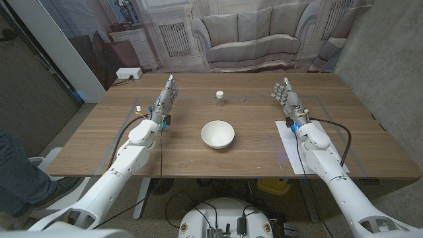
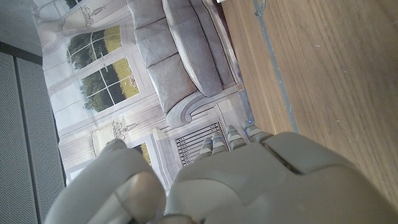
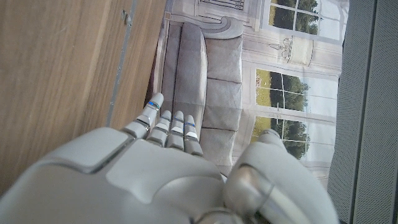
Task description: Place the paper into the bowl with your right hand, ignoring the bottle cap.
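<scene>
A white bowl (image 1: pixel 217 134) sits at the middle of the wooden table (image 1: pixel 244 155). A white sheet of paper (image 1: pixel 291 151) lies at the right, partly under my right forearm. A small white bottle cap (image 1: pixel 220 96) stands beyond the bowl. My right hand (image 1: pixel 286 96) is raised beyond the paper with its fingers stretched out and holds nothing; its palm side is seen in the right wrist view. My left hand (image 1: pixel 167 94) stands at the far left of the table, fingers extended and empty; its palm side is seen in the left wrist view.
Thin tape lines (image 1: pixel 324 106) mark a rectangle on the tabletop. A backdrop printed with a sofa (image 1: pixel 248 39) hangs behind the table. A person's leg (image 1: pixel 20 175) is at the left picture edge.
</scene>
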